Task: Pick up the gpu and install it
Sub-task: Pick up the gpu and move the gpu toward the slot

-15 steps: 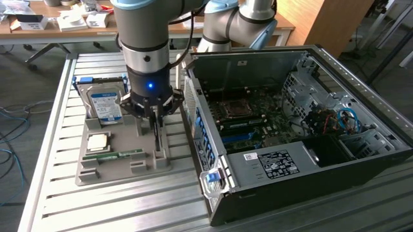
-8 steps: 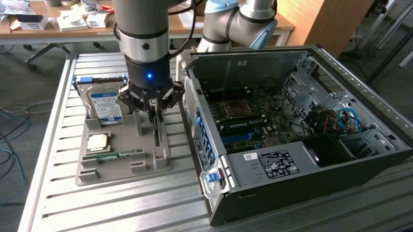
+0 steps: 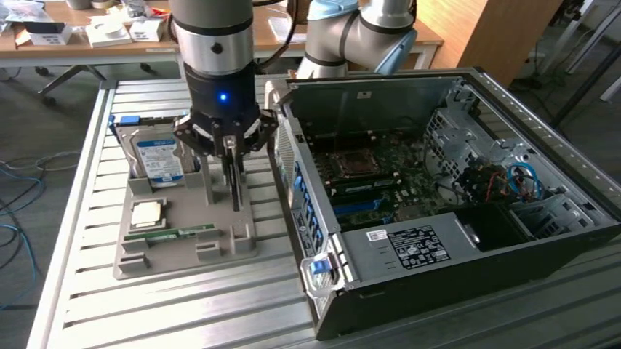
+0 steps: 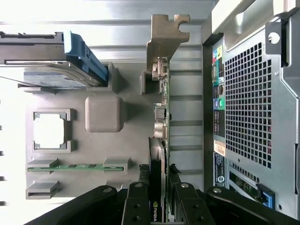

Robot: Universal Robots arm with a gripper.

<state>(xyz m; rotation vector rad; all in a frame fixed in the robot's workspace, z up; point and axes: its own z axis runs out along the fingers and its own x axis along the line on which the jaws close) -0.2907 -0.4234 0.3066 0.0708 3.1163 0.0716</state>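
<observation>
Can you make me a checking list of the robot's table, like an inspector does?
surface: slatted metal table, with a gray parts holder beside an open computer case.
job's things: gpu is held in the gripper, not yet in the computer case.
clutter: hard drive, processor chip and green memory stick sit in the parts holder.
grippers: gripper is closed on the gpu's top edge.
cables: red and blue wires inside the computer case; blue cable on the floor.
surroundings: second robot arm and a wooden desk with small boxes behind.
</observation>
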